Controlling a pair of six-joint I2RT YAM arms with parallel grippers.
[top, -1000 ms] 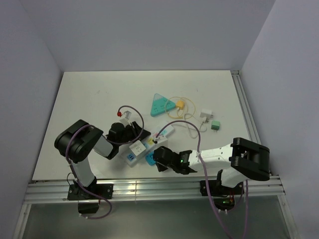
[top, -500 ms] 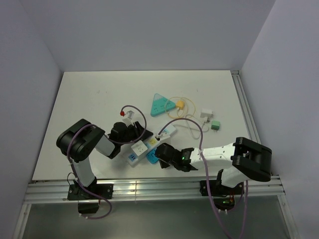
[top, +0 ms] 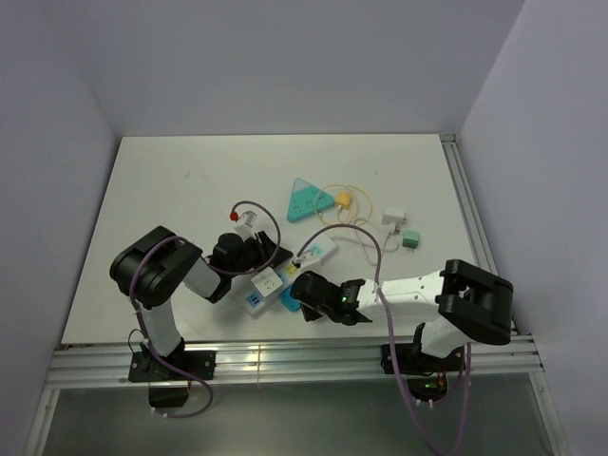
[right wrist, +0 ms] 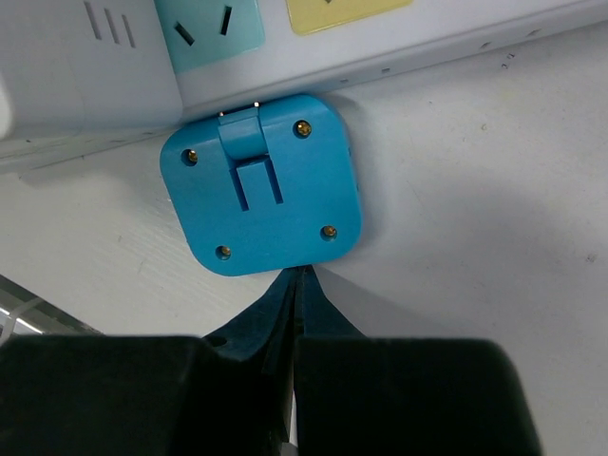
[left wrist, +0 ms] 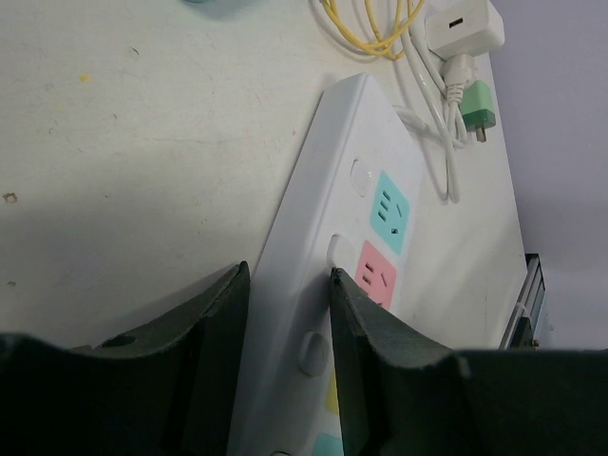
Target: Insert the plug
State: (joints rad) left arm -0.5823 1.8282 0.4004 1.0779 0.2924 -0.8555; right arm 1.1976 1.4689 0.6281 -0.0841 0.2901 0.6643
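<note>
Right gripper (right wrist: 295, 285), fingers pressed together, tips touching the blue plug (right wrist: 261, 185) at its 6 o'clock edge. The plug lies flat on the table (right wrist: 456, 190), its 12 o'clock edge against the power strip (right wrist: 114, 85). Left gripper (left wrist: 285, 285) pinches the strip across its thickness.

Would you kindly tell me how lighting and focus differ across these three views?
Top external view: even light, slight glare on the metal rail. Left wrist view: power strip fairly sharp, left fingers dark and soft, shadow on the table beside them. Right wrist view: blue plug crisp, right fingers nearly black and blurred.
</note>
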